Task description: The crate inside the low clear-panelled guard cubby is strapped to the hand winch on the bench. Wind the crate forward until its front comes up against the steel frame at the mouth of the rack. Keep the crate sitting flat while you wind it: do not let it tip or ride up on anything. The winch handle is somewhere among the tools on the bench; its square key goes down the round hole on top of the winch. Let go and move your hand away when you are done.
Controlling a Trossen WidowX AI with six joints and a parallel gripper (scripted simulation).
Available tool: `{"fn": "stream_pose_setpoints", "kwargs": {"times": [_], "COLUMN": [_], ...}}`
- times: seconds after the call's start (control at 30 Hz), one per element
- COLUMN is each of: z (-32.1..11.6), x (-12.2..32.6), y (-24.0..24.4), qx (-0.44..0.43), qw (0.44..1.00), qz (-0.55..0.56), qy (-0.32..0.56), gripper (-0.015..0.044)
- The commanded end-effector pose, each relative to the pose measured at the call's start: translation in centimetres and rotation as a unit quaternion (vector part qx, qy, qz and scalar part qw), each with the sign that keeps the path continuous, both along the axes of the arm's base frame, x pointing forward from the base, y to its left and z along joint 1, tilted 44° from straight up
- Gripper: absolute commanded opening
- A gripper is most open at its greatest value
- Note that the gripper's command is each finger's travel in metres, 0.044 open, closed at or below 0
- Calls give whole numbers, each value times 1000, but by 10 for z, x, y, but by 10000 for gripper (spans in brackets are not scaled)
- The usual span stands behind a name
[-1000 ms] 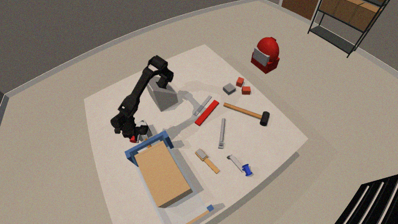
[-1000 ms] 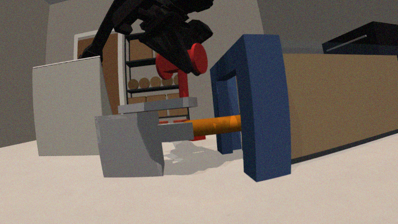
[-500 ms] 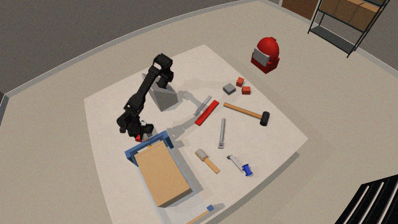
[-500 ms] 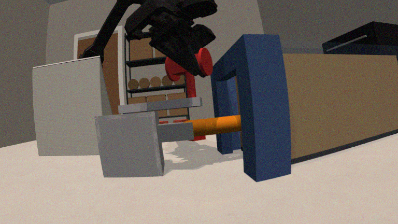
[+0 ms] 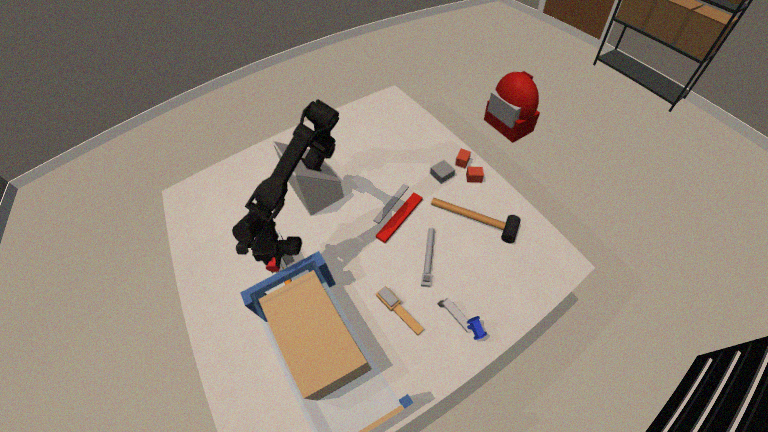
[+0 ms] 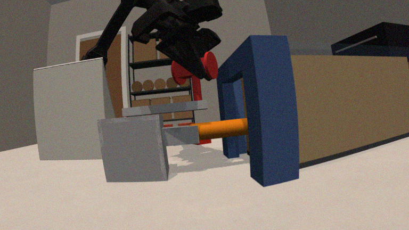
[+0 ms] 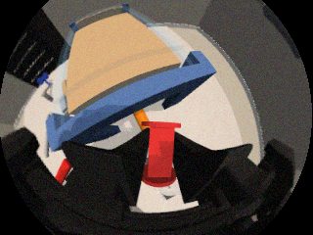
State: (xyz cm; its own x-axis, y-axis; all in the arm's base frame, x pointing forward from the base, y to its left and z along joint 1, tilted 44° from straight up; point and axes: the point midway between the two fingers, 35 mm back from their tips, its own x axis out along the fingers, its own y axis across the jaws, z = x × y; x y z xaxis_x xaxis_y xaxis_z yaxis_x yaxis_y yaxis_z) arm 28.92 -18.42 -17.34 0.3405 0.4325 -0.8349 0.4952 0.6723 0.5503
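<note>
My gripper point(image 5: 273, 262) point(image 6: 203, 73) point(image 7: 158, 131) is shut on the red grip point(image 7: 161, 154) of the winch handle. The handle's grey crank arm point(image 6: 169, 107) lies level across the top of the grey winch point(image 6: 134, 149) and points toward the blue steel frame point(image 5: 282, 276) point(image 6: 274, 109) point(image 7: 132, 98). The key is hidden. An orange strap point(image 5: 287, 281) point(image 6: 223, 128) point(image 7: 141, 118) runs from the winch through the frame's opening. The tan crate point(image 5: 314, 331) point(image 6: 349, 100) point(image 7: 117, 54) sits flat close behind the frame; a narrow gap seems to show in the top view.
A grey wedge-shaped block point(image 5: 325, 189) point(image 6: 72, 109) stands near the arm's base. A red bar point(image 5: 399, 217), a mallet point(image 5: 470, 214), a grey tool point(image 5: 428, 254), a brush point(image 5: 402, 312) and a blue-ended tool point(image 5: 476, 327) lie on the bench, away from the winch.
</note>
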Motion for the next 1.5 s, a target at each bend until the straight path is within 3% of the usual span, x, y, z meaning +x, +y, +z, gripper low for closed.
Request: {"fn": "stream_pose_setpoints", "kwargs": {"times": [0.0,1.47], "z": [11,48], "x": [-4,-35], "y": [17,58], "qx": [22,24], "qw": [1000,1000], "qz": [1,1], "qy": [4,5], "gripper": [0,0]}}
